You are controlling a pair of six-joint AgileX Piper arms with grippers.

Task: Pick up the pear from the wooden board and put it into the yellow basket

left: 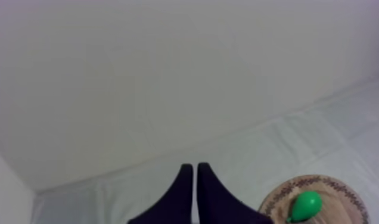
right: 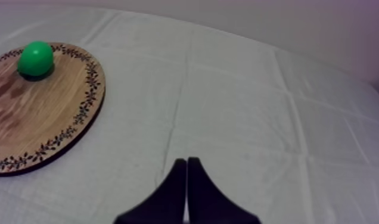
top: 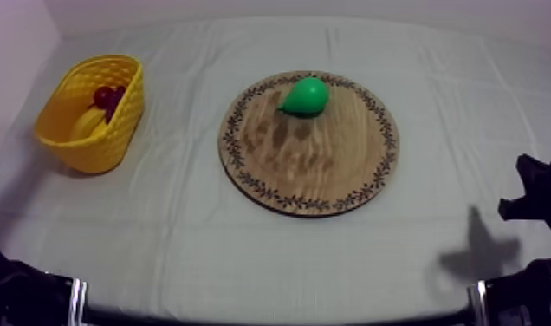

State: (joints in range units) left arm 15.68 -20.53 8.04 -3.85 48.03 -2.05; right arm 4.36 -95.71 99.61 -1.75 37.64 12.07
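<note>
A green pear (top: 305,95) lies on the far part of the round wooden board (top: 331,169) in the middle of the table. The yellow basket (top: 62,139) stands at the far left with a banana (top: 88,124) and a small red fruit (top: 106,95) inside. My left gripper (left: 195,168) is shut on nothing, its fingers together as a narrow wedge, well short of the pear (left: 305,205) and the board (left: 341,190). My right gripper (right: 186,161) is shut too, over bare cloth to the right of the board (right: 43,119) and the pear (right: 36,58).
Black parts of the left arm (top: 19,290) sit at the lower left edge of the top view, and parts of the right arm (top: 534,204) at the right edge. Grey-white cloth (top: 244,260) lies bare around the board. A pale wall (left: 168,71) rises behind the table.
</note>
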